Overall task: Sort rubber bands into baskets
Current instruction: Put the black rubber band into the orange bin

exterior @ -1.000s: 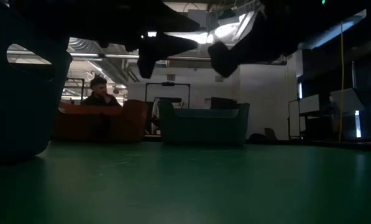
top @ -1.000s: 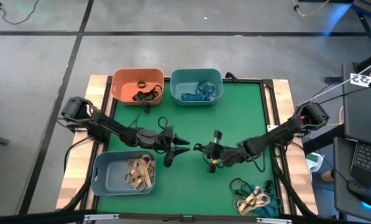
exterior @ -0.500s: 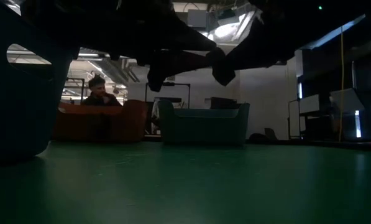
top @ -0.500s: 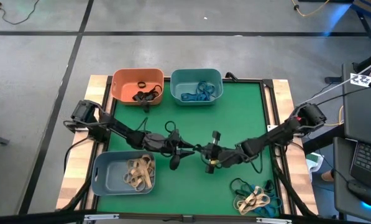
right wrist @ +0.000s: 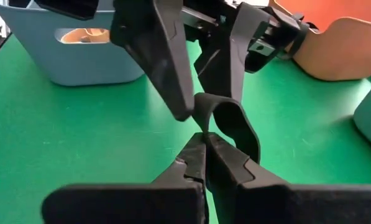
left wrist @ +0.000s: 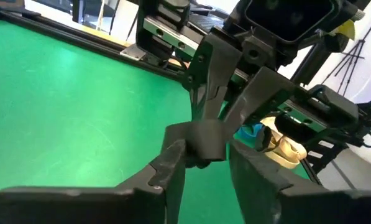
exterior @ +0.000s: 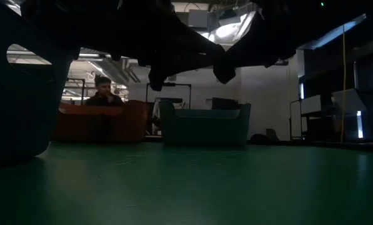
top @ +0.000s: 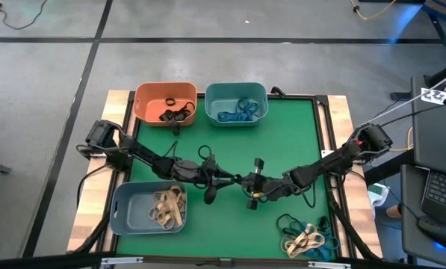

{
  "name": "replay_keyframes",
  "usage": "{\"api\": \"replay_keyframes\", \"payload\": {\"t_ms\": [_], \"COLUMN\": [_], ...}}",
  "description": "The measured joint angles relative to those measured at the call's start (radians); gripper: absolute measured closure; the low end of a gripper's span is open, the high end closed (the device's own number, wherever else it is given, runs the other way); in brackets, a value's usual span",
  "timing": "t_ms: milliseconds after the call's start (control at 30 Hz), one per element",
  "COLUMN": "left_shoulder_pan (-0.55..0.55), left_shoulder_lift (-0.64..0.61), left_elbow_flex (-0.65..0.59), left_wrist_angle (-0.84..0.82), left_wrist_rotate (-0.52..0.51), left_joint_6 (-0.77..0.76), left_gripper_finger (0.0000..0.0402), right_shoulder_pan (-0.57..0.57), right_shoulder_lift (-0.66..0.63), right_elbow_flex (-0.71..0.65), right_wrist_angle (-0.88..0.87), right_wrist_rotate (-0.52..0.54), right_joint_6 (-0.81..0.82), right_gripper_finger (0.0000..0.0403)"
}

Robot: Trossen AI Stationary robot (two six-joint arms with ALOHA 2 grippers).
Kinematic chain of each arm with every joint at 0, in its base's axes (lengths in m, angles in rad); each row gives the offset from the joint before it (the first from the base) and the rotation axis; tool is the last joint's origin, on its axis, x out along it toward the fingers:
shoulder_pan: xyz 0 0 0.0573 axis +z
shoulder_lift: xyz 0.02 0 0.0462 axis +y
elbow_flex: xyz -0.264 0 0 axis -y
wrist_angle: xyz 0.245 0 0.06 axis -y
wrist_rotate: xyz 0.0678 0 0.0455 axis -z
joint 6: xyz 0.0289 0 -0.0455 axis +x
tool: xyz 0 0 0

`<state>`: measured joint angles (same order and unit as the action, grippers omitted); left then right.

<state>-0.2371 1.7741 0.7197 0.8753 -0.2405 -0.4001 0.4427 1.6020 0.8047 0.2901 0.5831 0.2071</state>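
Note:
Above the middle of the green mat my two grippers meet tip to tip. My right gripper (top: 246,181) is shut on a black rubber band (right wrist: 225,118) that bulges out as a folded loop. My left gripper (top: 230,179) is open, one finger on each side of that loop (left wrist: 201,140). At the far edge stand the orange basket (top: 165,103) with black bands and the teal basket (top: 236,103) with blue bands. The grey-blue basket (top: 148,207), with tan bands, stands near left. My right gripper pinches one end of the black band (right wrist: 204,127) between its two shut fingertips. The fingers come from the table's right, slanting a little down. The band is lifted clear of the mat, its free loop reaching toward my left gripper. Whether my left gripper's fingers (left wrist: 176,152) touch the loop, I cannot tell.
A pile of loose tan, blue and black bands (top: 303,233) lies at the near right corner. Wooden borders (top: 341,119) frame the mat. Bare mat lies between the grippers and the far baskets. A person (exterior: 102,90) sits beyond the table.
My left gripper has gone toward the table's right edge and a little down, up to my right gripper, so its fingers now stand around the black band. My right gripper has kept still with the band.

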Motion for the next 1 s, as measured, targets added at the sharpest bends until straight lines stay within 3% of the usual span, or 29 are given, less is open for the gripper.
{"api": "replay_keyframes", "payload": {"t_ms": [333,433,800,1000], "left_shoulder_pan": [0.001,0.001,0.002,0.004], "left_shoulder_lift": [0.000,0.000,-0.030,-0.188], "left_elbow_flex": [0.000,0.000,0.000,0.000], "left_wrist_angle": [0.004,0.005,-0.021,-0.248], "left_wrist_rotate": [-0.015,-0.015,-0.018,-0.104], "left_joint_6": [0.089,0.115,0.169,0.200], "left_gripper_finger": [0.0386,0.0395,0.0396,0.0390], "right_shoulder_pan": [0.000,0.000,0.002,0.001], "right_shoulder_lift": [0.000,0.001,0.001,0.001], "right_elbow_flex": [0.000,0.000,0.000,0.004], "right_wrist_angle": [0.006,0.006,0.005,0.011], "right_wrist_rotate": [0.000,-0.003,-0.053,-0.047], "right_joint_6": [0.052,0.056,0.049,0.046], "right_gripper_finger": [0.0391,0.0382,0.0234,0.0202]}}
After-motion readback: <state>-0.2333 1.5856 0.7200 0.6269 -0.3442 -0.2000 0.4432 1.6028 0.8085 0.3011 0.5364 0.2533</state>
